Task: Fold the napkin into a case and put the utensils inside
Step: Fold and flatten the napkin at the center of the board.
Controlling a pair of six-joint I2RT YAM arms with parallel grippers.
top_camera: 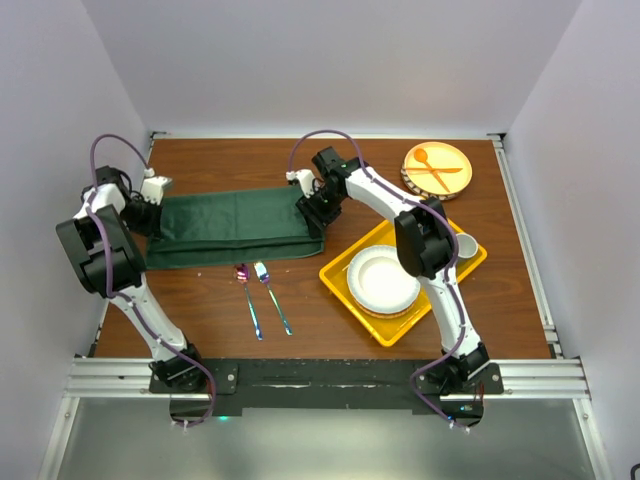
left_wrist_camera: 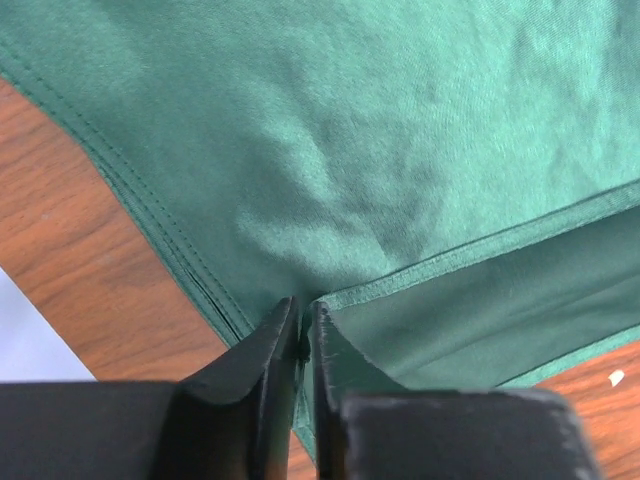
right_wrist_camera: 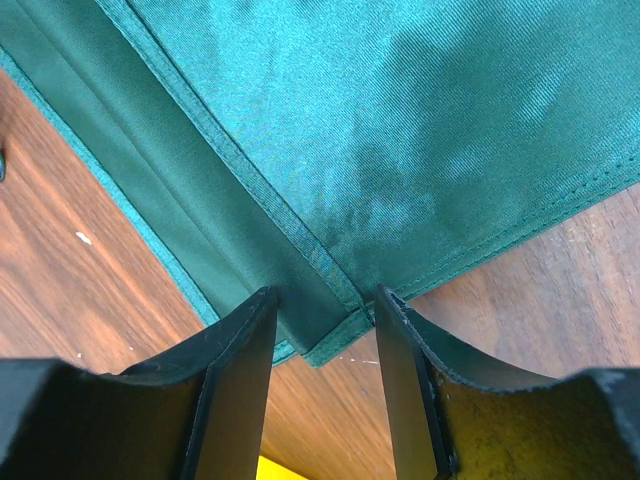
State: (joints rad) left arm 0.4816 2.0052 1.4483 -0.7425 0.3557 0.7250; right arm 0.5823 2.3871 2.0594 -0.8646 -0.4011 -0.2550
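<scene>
The dark green napkin (top_camera: 235, 228) lies folded into a wide band on the wooden table. My left gripper (top_camera: 153, 216) is at its left end. In the left wrist view the left gripper (left_wrist_camera: 302, 310) has its jaws pressed together on a hemmed edge of the napkin (left_wrist_camera: 400, 150). My right gripper (top_camera: 311, 213) is at the napkin's right end. In the right wrist view the right gripper (right_wrist_camera: 322, 296) stands open, its fingers either side of the napkin's corner (right_wrist_camera: 330, 335). The two iridescent utensils (top_camera: 250, 305) (top_camera: 276, 302) lie side by side in front of the napkin, untouched.
A yellow tray (top_camera: 335, 272) to the right holds stacked white plates (top_camera: 383, 280) and a mug (top_camera: 466, 245). An orange plate (top_camera: 437, 168) with an orange spoon and fork sits at the back right. White walls close in the table on three sides.
</scene>
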